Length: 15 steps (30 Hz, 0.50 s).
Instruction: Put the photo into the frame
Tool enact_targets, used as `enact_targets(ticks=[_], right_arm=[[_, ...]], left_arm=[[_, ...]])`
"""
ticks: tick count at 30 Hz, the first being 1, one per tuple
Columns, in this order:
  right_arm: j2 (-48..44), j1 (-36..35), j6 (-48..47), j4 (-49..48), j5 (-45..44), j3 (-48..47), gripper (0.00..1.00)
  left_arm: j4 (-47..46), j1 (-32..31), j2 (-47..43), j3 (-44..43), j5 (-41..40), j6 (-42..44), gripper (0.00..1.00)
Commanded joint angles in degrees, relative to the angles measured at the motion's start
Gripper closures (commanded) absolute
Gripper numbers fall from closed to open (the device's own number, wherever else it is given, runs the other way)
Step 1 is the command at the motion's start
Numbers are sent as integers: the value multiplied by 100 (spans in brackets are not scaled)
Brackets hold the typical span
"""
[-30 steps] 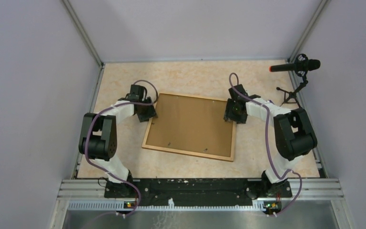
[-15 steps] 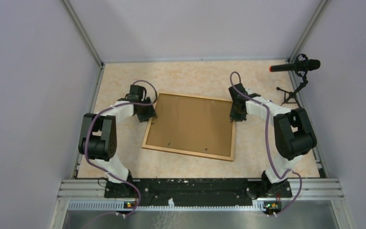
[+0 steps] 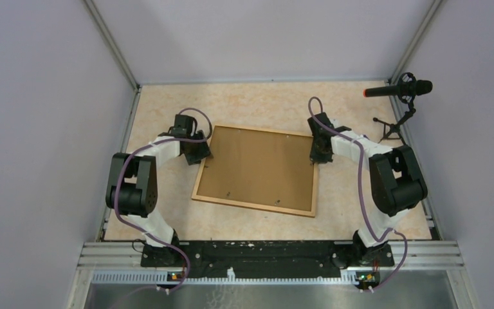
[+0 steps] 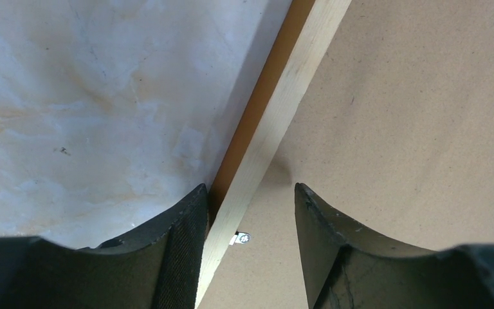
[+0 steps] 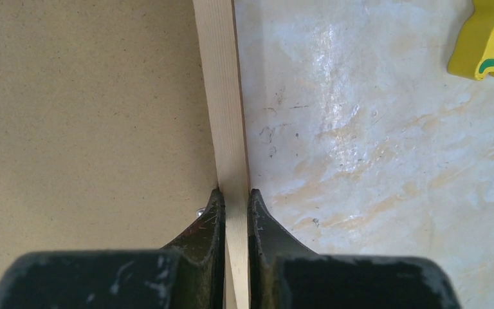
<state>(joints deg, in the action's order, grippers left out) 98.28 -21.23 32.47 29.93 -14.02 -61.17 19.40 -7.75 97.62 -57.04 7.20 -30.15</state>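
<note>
The frame (image 3: 251, 205) lies back-side up on the table, its light wood rails around a brown backing board (image 3: 257, 166). The photo is hidden. My left gripper (image 3: 201, 153) is at the frame's left rail (image 4: 283, 109); it (image 4: 249, 188) stands open astride that rail, the outer finger beside the wood and the inner finger well apart over the board. My right gripper (image 3: 317, 154) is at the right rail (image 5: 222, 96), where it (image 5: 233, 192) is shut with both fingers pressed against the wood.
A small metal tab (image 4: 242, 238) sticks out from the left rail over the board. A yellow object (image 5: 489, 38) lies on the table right of the frame. A microphone on a stand (image 3: 399, 89) is at the back right. Walls enclose the marbled table (image 3: 264, 103).
The right gripper has closed from open onto the frame's right rail. The left arm and the frame stay where they were.
</note>
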Motion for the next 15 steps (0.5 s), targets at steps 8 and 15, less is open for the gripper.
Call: enact_targets(ticks=[8, 15], right_arm=[[512, -36, -1527, -978, 1094, -150, 100], [1112, 132, -1974, -1221, 1833, -970, 100]], left_arm=[[7, -4, -181, 708, 847, -318, 40], [-248, -60, -875, 1838, 1816, -778, 36]])
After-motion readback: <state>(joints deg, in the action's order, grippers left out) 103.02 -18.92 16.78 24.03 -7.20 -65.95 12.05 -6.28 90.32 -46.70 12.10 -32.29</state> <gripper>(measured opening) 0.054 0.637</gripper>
